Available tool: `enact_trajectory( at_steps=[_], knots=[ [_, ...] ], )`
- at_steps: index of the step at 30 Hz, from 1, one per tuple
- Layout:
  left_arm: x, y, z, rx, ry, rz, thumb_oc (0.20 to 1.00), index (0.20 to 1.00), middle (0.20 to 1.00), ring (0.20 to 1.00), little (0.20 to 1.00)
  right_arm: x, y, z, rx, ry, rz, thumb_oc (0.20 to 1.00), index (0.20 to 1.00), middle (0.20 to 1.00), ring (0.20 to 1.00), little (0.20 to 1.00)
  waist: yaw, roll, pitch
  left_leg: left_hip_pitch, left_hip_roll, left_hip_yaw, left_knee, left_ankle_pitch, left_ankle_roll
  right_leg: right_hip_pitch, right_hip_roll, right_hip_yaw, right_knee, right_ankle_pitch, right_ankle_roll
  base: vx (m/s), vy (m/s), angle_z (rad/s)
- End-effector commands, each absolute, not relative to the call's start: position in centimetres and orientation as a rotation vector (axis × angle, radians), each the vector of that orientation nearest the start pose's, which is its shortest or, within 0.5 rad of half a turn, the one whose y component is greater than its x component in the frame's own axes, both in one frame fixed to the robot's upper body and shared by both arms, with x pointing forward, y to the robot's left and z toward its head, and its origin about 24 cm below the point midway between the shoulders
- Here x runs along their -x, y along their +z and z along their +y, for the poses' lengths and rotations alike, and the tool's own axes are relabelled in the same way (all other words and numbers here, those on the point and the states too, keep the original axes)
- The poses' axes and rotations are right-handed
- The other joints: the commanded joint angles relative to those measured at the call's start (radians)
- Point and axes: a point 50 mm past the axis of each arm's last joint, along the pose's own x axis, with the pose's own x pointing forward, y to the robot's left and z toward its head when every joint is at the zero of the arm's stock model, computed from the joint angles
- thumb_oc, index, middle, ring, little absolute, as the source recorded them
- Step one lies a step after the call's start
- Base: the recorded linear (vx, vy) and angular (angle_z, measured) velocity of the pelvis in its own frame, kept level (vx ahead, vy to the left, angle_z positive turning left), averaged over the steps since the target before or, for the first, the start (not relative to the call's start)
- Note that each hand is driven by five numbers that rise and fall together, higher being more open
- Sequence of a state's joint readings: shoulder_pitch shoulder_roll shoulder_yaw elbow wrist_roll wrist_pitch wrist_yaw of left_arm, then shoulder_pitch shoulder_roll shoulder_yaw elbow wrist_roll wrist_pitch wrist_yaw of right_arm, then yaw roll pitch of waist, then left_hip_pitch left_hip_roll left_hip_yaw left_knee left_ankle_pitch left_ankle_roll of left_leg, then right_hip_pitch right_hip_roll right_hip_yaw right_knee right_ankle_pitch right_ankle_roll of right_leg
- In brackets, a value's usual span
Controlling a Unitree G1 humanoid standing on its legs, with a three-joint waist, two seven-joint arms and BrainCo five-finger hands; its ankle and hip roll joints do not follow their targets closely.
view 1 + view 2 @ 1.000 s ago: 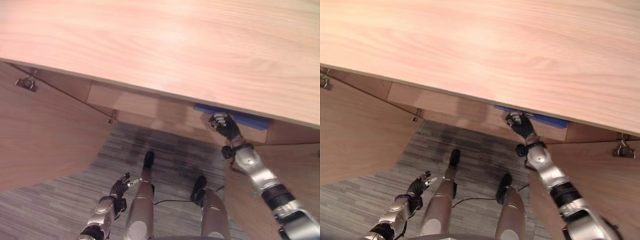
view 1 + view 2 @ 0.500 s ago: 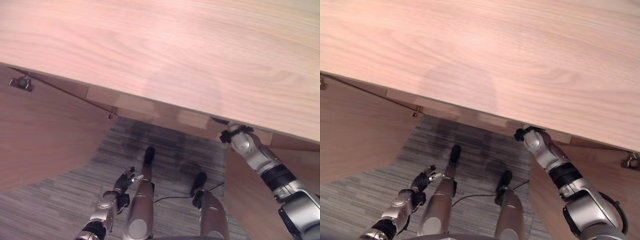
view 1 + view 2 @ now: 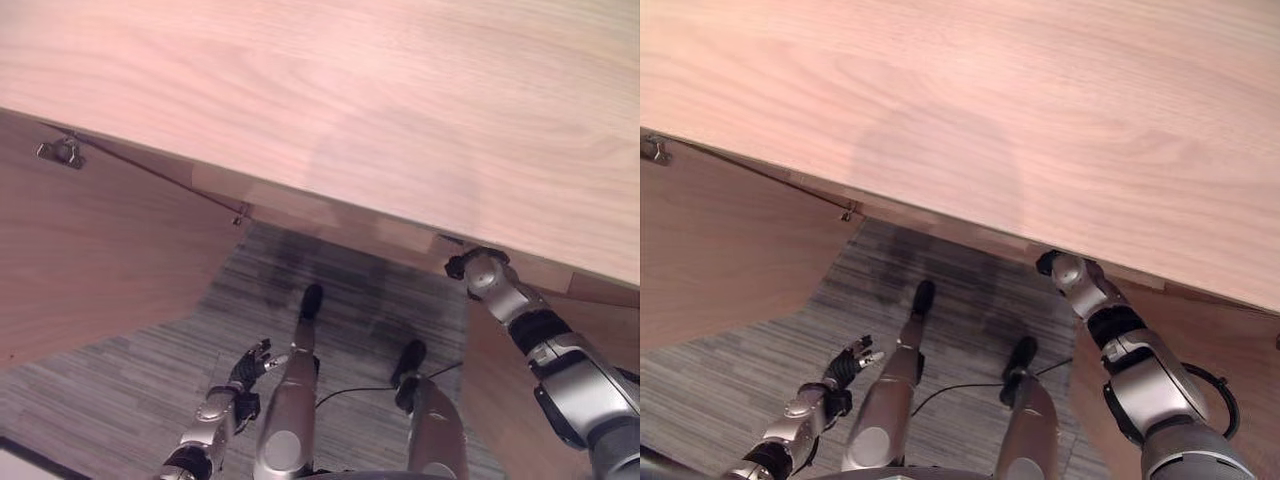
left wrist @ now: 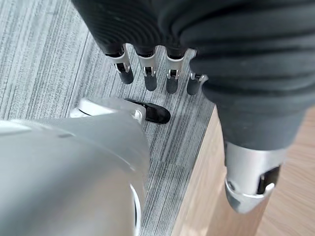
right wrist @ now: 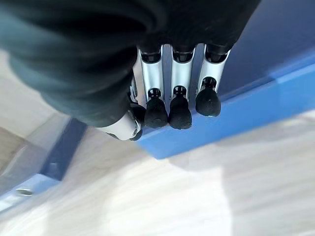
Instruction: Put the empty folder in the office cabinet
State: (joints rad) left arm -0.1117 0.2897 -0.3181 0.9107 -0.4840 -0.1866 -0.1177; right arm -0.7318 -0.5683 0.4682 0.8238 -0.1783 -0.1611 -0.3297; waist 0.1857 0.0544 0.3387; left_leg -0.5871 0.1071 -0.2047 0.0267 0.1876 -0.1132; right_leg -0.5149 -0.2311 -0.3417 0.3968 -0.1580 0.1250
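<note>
On the left, the open cabinet door (image 3: 90, 260) swings out over the carpet floor (image 3: 150, 380), with a hinge (image 3: 62, 152) showing near its upper edge. The left hand (image 3: 250, 362) hangs low over the carpet beside it. Its fingers (image 4: 147, 78) are loosely spread, hold nothing and touch nothing.

The broad wooden cabinet top (image 3: 400, 90) runs across the upper part of both eye views. Its front edge overhangs the opening, so the inside of the cabinet is hidden from the head.

Further right, the right arm (image 3: 500, 290) reaches in under that edge. In the right wrist view, the right hand (image 5: 177, 98) lies against the blue folder (image 5: 275, 59). Its fingers (image 5: 179, 115) are nearly straight, with the dark tips close to the folder's thick edge and the thumb tucked beside them. I see no pinch on the folder. The folder rests inside the cabinet on a pale wooden shelf (image 5: 197, 196).

The placing step looks still under way, since the folder has yet to be moved further right. The next move probably calls for shifting the folder to the right, with the hand kept inside the cabinet under the top's front edge. That edge is the tight spot. At the far right another wood panel (image 3: 1240, 340) stands just beside the arm and limits sideways room. The carpet between the two panels is open for the retreat.
</note>
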Motion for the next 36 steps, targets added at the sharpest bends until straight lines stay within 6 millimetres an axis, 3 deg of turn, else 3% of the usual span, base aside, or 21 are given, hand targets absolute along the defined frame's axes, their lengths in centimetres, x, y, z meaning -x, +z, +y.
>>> enact_trajectory(
  at_steps=[1,15,23,36],
  knots=[
    [-20.8,-10.2,20.2,0.018,-0.095,0.647,1.0,1.0,1.0,1.0,1.0,-37.4,13.1,-23.0,0.89,-0.176,-0.21,0.2,0.2,0.2,0.2,0.2,0.031,0.009,0.016,0.046,0.005,-0.014,0.048,-0.124,-0.003,-0.012,0.0,0.049,0.007,0.014,0.022,-0.02,-0.033,0.06],
    [-20.7,-10.2,20.8,-0.015,-0.095,0.66,1.0,1.0,1.0,1.0,1.0,-38.2,12.7,-25.5,0.774,-0.292,-0.07,0.2,0.2,0.2,0.2,0.2,0.049,0.035,0.063,-0.045,-0.007,-0.022,0.137,-0.144,0.002,-0.088,-0.009,0.049,0.084,-0.015,0.014,-0.01,-0.014,0.05],
    [-20.2,-10.3,21.4,-0.049,-0.105,0.677,1.0,1.0,1.0,1.0,1.0,-37.9,13.8,-29.2,0.722,-0.42,0.0,0.2,0.2,0.2,0.2,0.2,0.056,0.05,0.084,-0.095,-0.016,-0.02,0.172,-0.153,0.004,-0.138,-0.014,0.053,0.123,-0.026,0.01,0.0,0.001,0.0],
    [-20.2,-10.2,22.0,-0.088,-0.122,0.688,1.0,1.0,1.0,1.0,1.0,-36.3,14.2,-33.7,0.811,-0.524,0.111,0.2,0.2,0.2,0.2,0.2,0.054,0.062,0.1,-0.16,-0.032,-0.011,0.22,-0.167,0.006,-0.197,-0.025,0.063,0.161,-0.032,0.01,0.0,0.0,0.0]
  ],
)
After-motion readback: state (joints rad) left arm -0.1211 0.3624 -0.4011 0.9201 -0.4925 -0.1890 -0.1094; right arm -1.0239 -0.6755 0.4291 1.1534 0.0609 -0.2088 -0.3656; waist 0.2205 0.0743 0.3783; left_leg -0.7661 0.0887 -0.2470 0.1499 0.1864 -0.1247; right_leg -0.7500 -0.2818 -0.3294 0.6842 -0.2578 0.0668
